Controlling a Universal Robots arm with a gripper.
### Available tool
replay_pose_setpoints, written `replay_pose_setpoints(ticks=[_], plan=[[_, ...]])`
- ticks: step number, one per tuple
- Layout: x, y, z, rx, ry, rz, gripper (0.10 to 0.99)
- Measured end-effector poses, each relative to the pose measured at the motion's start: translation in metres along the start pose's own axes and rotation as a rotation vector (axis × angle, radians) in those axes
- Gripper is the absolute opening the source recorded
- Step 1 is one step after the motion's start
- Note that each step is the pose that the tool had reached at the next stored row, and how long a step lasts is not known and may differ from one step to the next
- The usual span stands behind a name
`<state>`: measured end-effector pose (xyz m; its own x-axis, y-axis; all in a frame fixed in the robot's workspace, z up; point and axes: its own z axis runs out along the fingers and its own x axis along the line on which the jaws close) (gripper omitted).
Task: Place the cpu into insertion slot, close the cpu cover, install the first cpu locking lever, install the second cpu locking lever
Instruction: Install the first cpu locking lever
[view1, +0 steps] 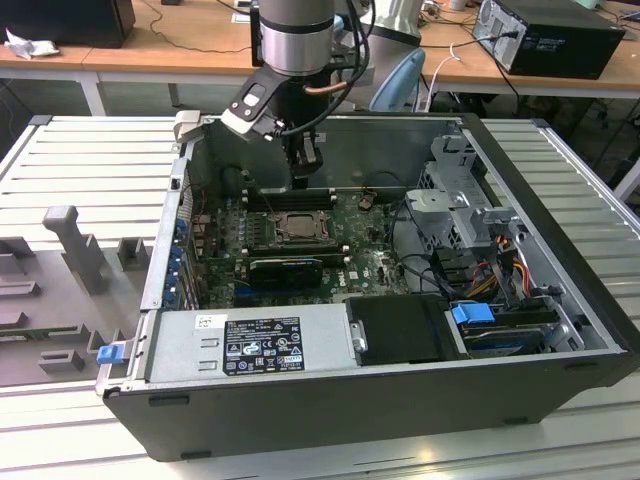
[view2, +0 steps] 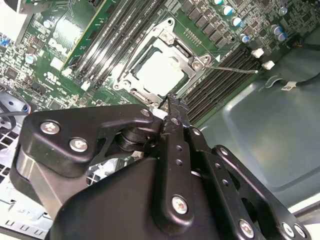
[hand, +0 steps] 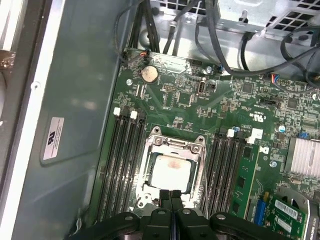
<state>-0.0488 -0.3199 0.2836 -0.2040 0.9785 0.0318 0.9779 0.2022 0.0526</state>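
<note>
I have the cpu (hand: 171, 172) lying flat in the insertion slot (hand: 145, 199) with its pale metal top facing up. The chip is square, so it has no long side. The frame around it is a little longer in the direction of the memory slots (hand: 126, 165), which sit on both sides of it.

The cpu cover (hand: 172, 145) lies down over the chip, and the metal top shows through its window.

The gripper (hand: 171, 195) has its two fingers pressed together with nothing between them. Its tips hover well above one edge of the frame. In the exterior view the gripper (view1: 303, 183) hangs over the far side of the socket.

The second wrist view shows something I can't make out elsewhere: a thin locking lever (view2: 232, 69) angles out from a corner of the frame and crosses over the neighbouring slots. The first wrist view shows a coin cell (hand: 148, 74) on the green board, beyond the socket.

The exterior view shows the whole computer case (view1: 350, 420) lying open:
- The board is on its floor.
- A long black card (view1: 285, 268) sits just near of the socket.
- A silver power supply (view1: 250, 345) runs along the near wall.
- A drive cage (view1: 470, 215) stands at the exterior view's right.
</note>
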Motion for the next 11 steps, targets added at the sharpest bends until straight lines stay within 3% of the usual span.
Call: replay_pose_setpoints(ticks=[11], plan=[[0.0, 0.0, 0.0, 0.003, 0.0055, -0.104, 0.106]])
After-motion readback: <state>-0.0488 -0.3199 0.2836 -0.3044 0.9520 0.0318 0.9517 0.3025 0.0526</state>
